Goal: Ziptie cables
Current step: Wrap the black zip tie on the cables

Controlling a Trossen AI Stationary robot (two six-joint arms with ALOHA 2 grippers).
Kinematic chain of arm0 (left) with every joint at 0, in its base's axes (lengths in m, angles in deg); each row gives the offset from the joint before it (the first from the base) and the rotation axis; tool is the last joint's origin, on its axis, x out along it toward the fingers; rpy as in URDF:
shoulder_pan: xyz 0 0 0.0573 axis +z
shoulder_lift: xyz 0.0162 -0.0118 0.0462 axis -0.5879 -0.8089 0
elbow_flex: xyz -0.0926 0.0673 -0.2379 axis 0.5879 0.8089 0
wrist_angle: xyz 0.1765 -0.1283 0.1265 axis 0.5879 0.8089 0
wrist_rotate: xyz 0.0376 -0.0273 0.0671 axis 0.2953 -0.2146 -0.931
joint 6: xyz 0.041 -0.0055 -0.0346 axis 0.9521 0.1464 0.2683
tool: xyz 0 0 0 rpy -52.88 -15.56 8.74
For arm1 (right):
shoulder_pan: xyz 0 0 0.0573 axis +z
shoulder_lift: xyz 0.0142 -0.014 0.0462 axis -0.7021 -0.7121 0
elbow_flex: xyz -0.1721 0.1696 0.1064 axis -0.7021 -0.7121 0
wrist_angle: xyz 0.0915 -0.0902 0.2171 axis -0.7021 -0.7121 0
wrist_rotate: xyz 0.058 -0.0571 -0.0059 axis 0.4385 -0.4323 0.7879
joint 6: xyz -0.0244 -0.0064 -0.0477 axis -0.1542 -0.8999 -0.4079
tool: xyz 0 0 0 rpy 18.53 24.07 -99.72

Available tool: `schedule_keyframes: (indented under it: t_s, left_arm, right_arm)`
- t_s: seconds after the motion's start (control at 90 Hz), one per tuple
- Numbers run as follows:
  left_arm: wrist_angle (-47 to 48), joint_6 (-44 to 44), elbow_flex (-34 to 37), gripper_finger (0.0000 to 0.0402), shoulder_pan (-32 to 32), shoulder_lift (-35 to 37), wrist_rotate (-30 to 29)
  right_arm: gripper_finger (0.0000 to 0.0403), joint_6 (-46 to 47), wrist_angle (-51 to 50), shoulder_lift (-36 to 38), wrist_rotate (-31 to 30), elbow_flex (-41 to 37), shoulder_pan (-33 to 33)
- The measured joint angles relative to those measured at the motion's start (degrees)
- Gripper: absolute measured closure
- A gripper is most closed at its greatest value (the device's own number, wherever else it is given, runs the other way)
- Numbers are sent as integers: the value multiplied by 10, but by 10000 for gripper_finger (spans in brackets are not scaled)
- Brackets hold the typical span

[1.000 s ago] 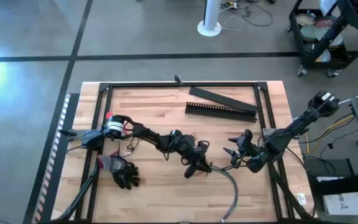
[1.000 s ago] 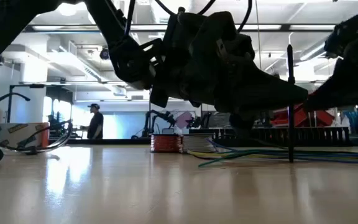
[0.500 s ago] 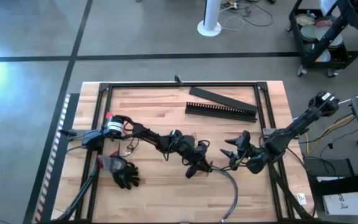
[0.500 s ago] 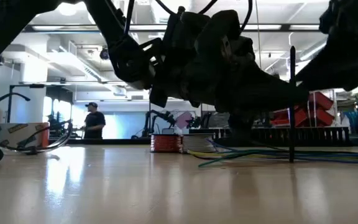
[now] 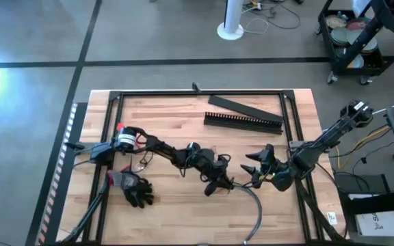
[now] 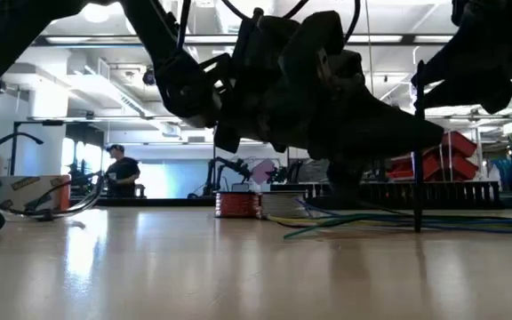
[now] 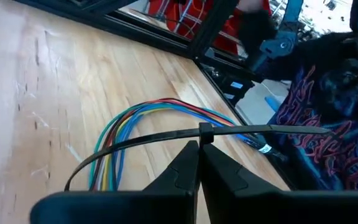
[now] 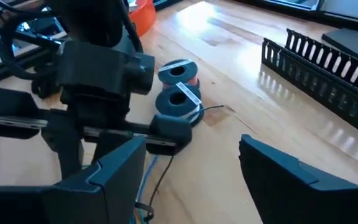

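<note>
Black ziptie (image 7: 166,135) looped round coloured cables (image 7: 126,124) on wooden counter (image 7: 30,93), head threaded. Left end effector (image 7: 199,163) pinched shut on strip just below head. Right end effector (image 8: 191,163) wide open, empty, just beside. Judged step: cinching. Next, probably: right to grasp free tail, pull tight.

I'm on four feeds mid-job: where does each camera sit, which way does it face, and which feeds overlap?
High: overhead, looking straight down; both arms, left gripper, right gripper.
Low: tabletop height, facing the room; dark arms overhead, cables.
Left wrist: past its shut fingers at the ziptie looped over coloured cables.
Right wrist: past open fingers toward the left arm.
Shared: both wrist feeds show the cables.
</note>
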Motion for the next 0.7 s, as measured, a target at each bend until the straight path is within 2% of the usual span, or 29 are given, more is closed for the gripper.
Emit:
schedule_keyframes:
  t_s: [0.311, 0.567, 0.7]
  left_arm:
    - [-3, 19, -1, 402, 0, 0, 0]
    - [-1, 41, -2, 402, -13, 0, -23]
    - [0, 51, -2, 402, -21, 0, -25]
  right_arm:
    - [176, 0, 0, 0, 0, 21, 0]
    - [165, 28, 19, 0, -6, 41, -1]
    - [157, -29, 31, 3, -16, 63, -4]
